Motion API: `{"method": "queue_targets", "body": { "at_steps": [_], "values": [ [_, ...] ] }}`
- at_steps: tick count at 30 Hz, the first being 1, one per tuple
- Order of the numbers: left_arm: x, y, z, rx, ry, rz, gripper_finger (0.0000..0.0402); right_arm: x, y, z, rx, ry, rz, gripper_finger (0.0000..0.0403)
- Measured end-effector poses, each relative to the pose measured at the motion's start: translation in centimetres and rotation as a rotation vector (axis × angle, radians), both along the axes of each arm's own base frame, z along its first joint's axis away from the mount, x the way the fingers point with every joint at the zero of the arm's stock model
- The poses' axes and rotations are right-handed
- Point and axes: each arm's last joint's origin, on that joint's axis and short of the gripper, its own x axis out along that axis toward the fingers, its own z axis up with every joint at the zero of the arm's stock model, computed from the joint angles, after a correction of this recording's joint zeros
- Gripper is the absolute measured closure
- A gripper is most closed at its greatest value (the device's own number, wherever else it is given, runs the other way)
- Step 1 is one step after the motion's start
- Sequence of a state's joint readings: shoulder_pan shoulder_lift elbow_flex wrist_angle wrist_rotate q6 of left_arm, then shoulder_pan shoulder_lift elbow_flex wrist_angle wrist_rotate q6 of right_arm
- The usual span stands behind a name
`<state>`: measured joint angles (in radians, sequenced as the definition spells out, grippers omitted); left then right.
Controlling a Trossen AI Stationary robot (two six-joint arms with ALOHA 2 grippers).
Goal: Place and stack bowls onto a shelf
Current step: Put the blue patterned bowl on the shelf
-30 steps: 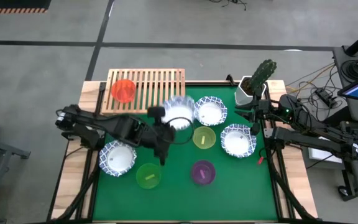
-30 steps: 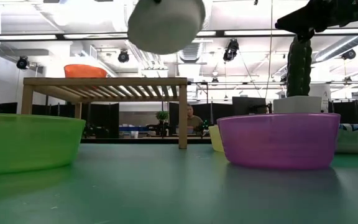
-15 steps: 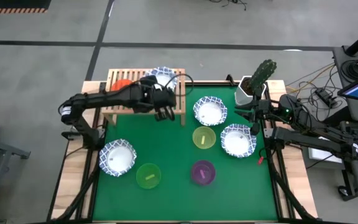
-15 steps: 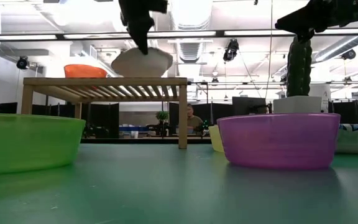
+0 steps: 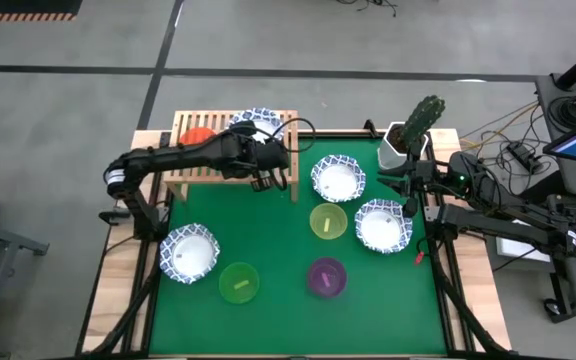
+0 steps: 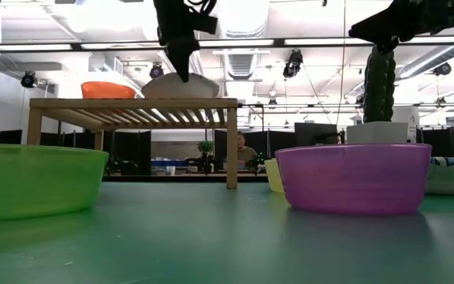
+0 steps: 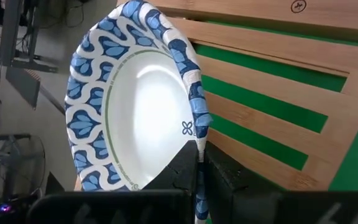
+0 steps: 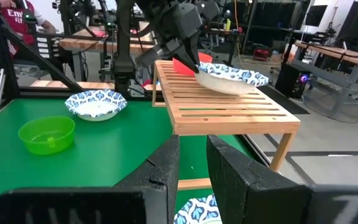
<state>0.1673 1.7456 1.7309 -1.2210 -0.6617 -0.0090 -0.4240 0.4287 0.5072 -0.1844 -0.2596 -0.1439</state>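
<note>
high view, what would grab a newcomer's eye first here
The left hand pinches the rim of a blue-patterned white bowl on the wooden shelf, beside a red bowl. On the green table, six more bowls lie scattered, and a cactus pot stands at the far right corner.

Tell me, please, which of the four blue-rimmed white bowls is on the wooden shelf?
The blue-rimmed bowl pinched at its rim by the left gripper, on the shelf beside the red bowl; the other three sit on the green mat.
</note>
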Motion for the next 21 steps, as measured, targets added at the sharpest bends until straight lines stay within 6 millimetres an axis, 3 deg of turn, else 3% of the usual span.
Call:
{"method": "queue_targets", "body": {
  "at_steps": [11, 21],
  "values": [
    [0.39, 0.07, -0.5, -0.002, 0.01, 0.002, 0.0376, 0.0, 0.0, 0.0, 0.001, 0.0, 0.0, 0.0332],
    [0.4, 0.07, -0.45, -0.001, 0.004, 0.002, 0.0313, 0.01, 0.0, -0.01, 0.002, 0.0, 0.0, 0.0332]
  ]
}}
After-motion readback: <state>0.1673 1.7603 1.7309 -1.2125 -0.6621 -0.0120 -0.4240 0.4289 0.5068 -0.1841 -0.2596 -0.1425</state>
